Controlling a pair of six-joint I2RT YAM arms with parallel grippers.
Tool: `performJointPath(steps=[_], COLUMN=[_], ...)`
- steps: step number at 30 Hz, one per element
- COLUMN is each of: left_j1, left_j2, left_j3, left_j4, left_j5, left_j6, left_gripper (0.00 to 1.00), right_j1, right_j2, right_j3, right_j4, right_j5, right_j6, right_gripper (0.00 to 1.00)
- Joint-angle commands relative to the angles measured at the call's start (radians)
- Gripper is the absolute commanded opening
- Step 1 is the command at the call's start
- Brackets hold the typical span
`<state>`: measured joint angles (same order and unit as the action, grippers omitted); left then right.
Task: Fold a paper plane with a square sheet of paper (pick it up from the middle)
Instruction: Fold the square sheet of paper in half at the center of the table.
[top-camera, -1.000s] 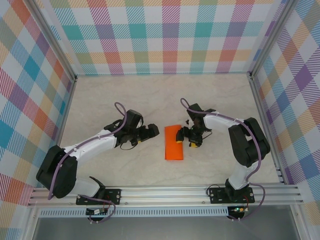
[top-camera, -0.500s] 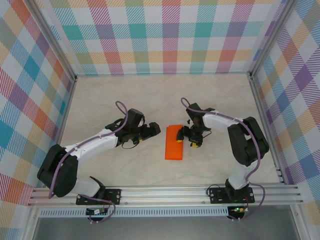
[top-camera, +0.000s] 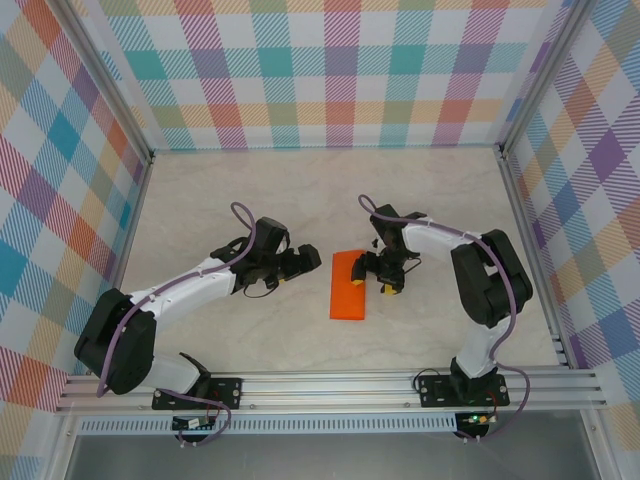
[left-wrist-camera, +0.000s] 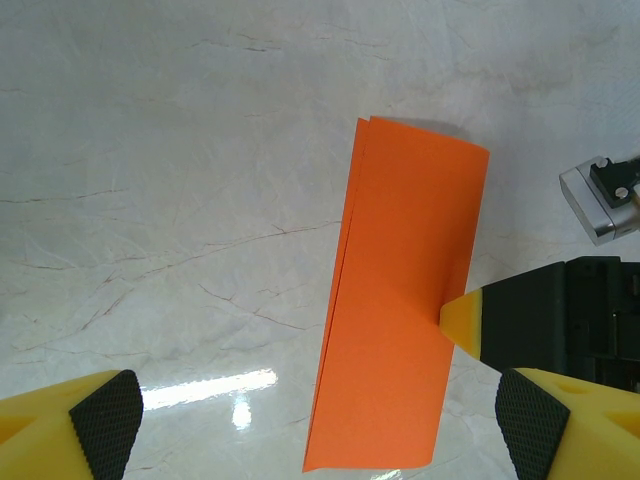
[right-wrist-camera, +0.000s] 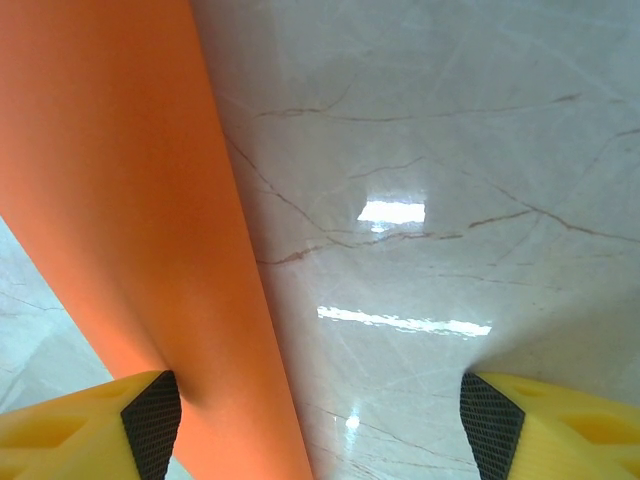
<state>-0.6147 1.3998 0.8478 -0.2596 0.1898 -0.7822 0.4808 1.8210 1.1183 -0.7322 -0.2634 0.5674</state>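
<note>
Folded square sheet of paper (top-camera: 349, 286) flat on the table (top-camera: 300, 200), left gripper (top-camera: 297, 266) and right gripper (top-camera: 372, 282) both released: best slide firmly along the crease, open edges aligned.

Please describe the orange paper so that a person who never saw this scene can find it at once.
On the pale marble table, look at the gap between the left gripper and the right gripper. There the paper lies flat, a tall strip folded double. It alone is bright orange, while the arms beside it are black, white and yellow.
</note>
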Motion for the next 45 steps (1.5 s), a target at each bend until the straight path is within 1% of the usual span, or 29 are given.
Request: performJointPath(steps=[1,12,14,15,24,34,45], left_j1=[-0.011,-0.011,-0.011,-0.011,-0.011,-0.010,-0.013], left_j2=[-0.007,-0.010,-0.009,-0.010,-0.004,0.002,0.001], left_j3=[0.025,0.031,0.032,0.031,0.033,0.042,0.034], left_j4=[-0.010,-0.010,-0.009,-0.042,-0.041,-0.042,-0.032], left_j5=[-0.007,-0.009,-0.007,-0.007,0.002,0.008,0.010], left_j6=[0.003,0.015,0.017,0.019,0.024,0.022,0.021], left_gripper=[0.94,0.94,0.94,0.94,0.94,0.94,0.92], right_j1=[0.012,0.013,0.012,0.012,0.013,0.013,0.013], right_j2=[0.055,0.099,0.108,0.113,0.149,0.167,0.184], right_j3=[0.004,0.023,0.029,0.032,0.035,0.040,0.040], right_j4=[-0.012,-0.005,-0.008,-0.017,-0.040,-0.015,-0.025], right_j5=[0.028,0.048,0.043,0.045,0.054,0.053,0.075], right_j6=[-0.040,-0.008,-0.022,-0.031,-0.087,-0.007,-0.016], right_gripper=[0.78,0.80,0.79,0.79,0.79,0.80,0.78])
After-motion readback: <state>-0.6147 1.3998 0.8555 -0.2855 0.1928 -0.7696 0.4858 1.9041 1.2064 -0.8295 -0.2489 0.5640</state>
